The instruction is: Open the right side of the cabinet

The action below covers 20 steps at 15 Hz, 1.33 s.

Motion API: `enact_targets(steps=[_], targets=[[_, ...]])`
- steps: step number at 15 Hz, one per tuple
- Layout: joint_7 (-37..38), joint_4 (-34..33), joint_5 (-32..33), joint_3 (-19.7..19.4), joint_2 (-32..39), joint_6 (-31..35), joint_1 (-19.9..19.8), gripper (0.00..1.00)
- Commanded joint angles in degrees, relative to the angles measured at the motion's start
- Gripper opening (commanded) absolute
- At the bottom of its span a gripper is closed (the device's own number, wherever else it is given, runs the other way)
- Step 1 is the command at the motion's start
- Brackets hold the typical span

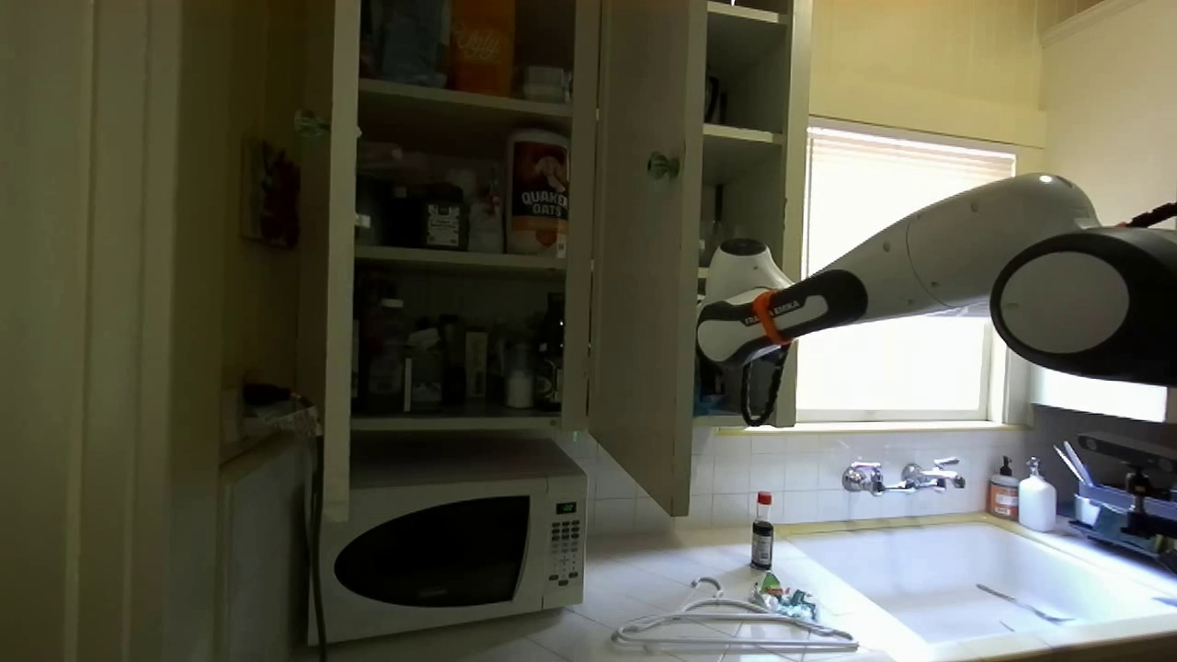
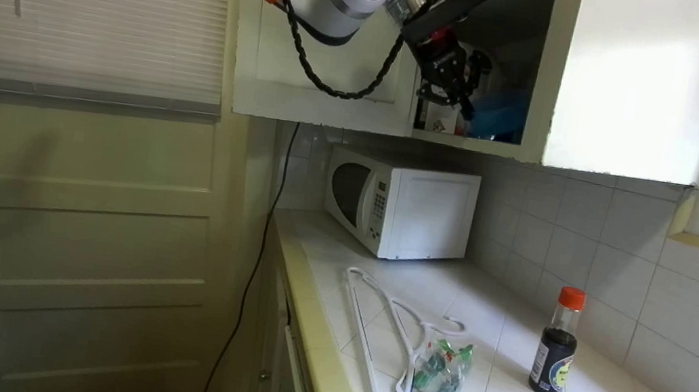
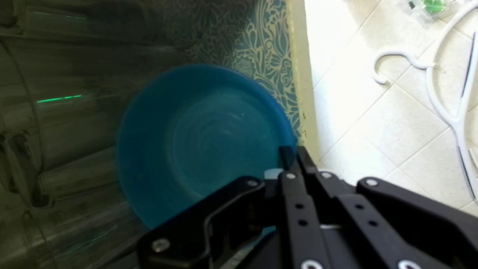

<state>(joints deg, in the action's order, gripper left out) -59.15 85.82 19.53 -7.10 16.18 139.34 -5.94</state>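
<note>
The right door (image 1: 639, 294) of the cream-white cabinet (image 1: 460, 425) stands open, swung out toward the camera, with its knob near the free edge. Its inner face also shows in an exterior view (image 2: 265, 68). My gripper (image 2: 464, 108) is inside the opened right section, low over the bottom shelf. In the wrist view the fingertips (image 3: 296, 154) are close together with the rim of a blue bowl (image 3: 224, 138) between them. The bowl also shows in an exterior view (image 2: 501, 115). The arm hides the gripper in an exterior view.
The left door (image 1: 342, 294) is open too, near a red item (image 1: 280, 195). A microwave (image 1: 441, 552) stands below. A white hanger (image 1: 736, 620), plastic bag (image 2: 445, 370) and red-capped bottle (image 2: 552, 361) lie or stand on the counter. Glassware (image 3: 74, 108) is beside the bowl.
</note>
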Motion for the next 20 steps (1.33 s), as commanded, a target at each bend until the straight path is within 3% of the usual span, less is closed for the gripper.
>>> enact_targets(steps=[1,5,9,12,16,20], targets=[[3.83,4.56,5.11,0.05,-5.18,0.31,1.4,0.01],[7.54,15.49,8.92,1.41,-15.12,0.16,2.88,0.01],[7.21,26.85,5.03,3.26,-24.13,-2.42,2.9,0.01],[8.25,36.21,5.8,2.84,-30.5,-8.21,2.31,0.01],[8.36,43.9,3.71,0.94,-32.42,-10.48,1.99,0.01],[22.65,45.15,9.19,0.37,-26.38,-4.14,-1.31,0.01]])
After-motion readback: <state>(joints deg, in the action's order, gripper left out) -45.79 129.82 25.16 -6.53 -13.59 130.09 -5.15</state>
